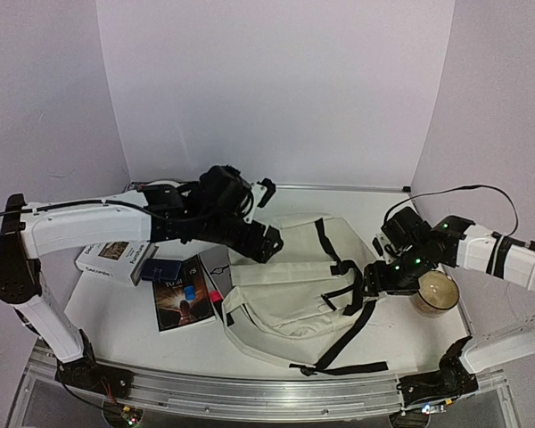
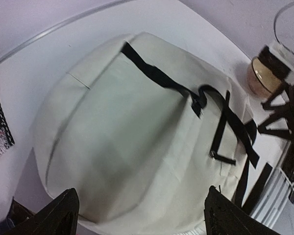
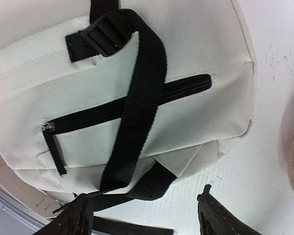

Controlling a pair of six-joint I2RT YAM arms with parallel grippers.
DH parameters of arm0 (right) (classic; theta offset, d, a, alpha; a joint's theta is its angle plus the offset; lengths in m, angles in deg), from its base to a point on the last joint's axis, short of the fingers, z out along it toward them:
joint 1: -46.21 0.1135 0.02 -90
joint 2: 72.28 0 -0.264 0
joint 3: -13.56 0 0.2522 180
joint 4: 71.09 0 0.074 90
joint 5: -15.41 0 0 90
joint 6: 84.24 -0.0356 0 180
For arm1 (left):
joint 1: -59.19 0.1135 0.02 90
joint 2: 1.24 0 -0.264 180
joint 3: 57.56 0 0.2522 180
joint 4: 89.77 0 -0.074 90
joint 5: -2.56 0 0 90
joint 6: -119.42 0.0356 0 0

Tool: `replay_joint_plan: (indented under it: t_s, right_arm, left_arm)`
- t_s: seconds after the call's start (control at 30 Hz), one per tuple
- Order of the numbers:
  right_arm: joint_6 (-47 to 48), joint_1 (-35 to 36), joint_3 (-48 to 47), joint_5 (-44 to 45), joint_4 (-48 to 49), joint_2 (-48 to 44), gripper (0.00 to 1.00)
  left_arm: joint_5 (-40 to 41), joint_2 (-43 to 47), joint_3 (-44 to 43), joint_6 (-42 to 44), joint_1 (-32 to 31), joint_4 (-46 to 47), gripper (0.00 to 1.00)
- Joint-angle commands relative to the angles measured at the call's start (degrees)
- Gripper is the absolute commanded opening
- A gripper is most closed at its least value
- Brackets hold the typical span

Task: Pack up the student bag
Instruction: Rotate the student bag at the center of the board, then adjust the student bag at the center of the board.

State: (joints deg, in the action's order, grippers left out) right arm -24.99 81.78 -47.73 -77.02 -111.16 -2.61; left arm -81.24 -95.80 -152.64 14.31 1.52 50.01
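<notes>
**Figure.** The student bag (image 1: 285,294) lay flat in the middle of the counter (image 1: 125,325), between the two arms, so that either one could reach an edge of it. Its black straps (image 3: 137,112) faced upward and trailed toward the near right.

The left pincer (image 2: 144,215) hung over the bag's far-left edge. Its jaws were wide and nothing sat between them; we saw only cream fabric below. The right pincer (image 3: 149,218) stood at the bag's right side, just above a strap. It too was spread wide and held nothing.

A short black zipper (image 3: 186,87) ran across the panel under the right wrist and looked shut (we could not find the main opening in any view).

The loose things were kept apart from the bag. A book (image 1: 183,299) and a white box (image 1: 111,259) lay on the left, near the left arm. A bowl (image 1: 435,292) stood on the right, just beside the right arm.

We judged this split to give each arm its own supply. We also judged that packing had not yet begun, since the bag looked slack and flat. The open jaws at opposite edges suggested to us that the bag must first be gripped and turned or opened.
</notes>
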Motion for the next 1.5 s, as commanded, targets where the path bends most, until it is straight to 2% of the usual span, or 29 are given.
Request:
replay_joint_plan:
  t_s: [0.0,0.23,0.4,0.57,0.67,0.8,0.97,1.1,1.23,1.47]
  right_arm:
    - [3.2,0.6,-2.8,8.4,-7.9,-1.5,0.77]
    - [3.7,1.2,-2.2,3.1,-2.7,1.5,0.75]
    - [2.8,2.3,-1.2,-0.7,3.5,4.5,0.75]
    - [2.7,2.3,-1.6,3.2,6.3,9.7,0.74]
    - [2.4,2.3,-1.6,6.2,7.2,12.1,0.70]
    - [2.4,2.3,-1.6,4.8,8.4,14.2,0.57]
    - [3.4,2.3,-2.7,4.5,8.6,15.9,0.28]
    - [3.7,2.3,-2.9,4.8,8.6,17.0,0.22]
    - [4.4,2.3,-3.4,4.2,8.5,17.1,0.02]
    - [9.5,2.2,-12.8,9.4,4.6,14.2,0.00]
  left_arm:
    - [6.6,4.4,5.4,-9.3,-5.0,0.5,0.90]
    - [10.9,2.7,7.6,-14.3,-14.4,0.8,0.90]
    - [12.0,-1.1,6.0,-14.2,-18.0,1.0,0.90]
    - [10.9,-5.4,3.6,-11.1,-19.1,1.6,0.91]
    - [10.7,-8.0,2.1,-8.3,-19.2,2.2,0.91]
    - [10.5,-10.3,0.7,-4.9,-19.2,3.1,0.93]
    - [8.8,-13.2,0.1,-0.6,-19.1,5.3,0.95]
    - [7.5,-15.6,-0.9,3.1,-19.1,6.9,0.96]
    - [5.6,-18.2,-2.5,7.4,-19.0,7.9,0.97]
    - [3.7,-20.8,-3.2,12.6,-18.7,8.2,0.97]
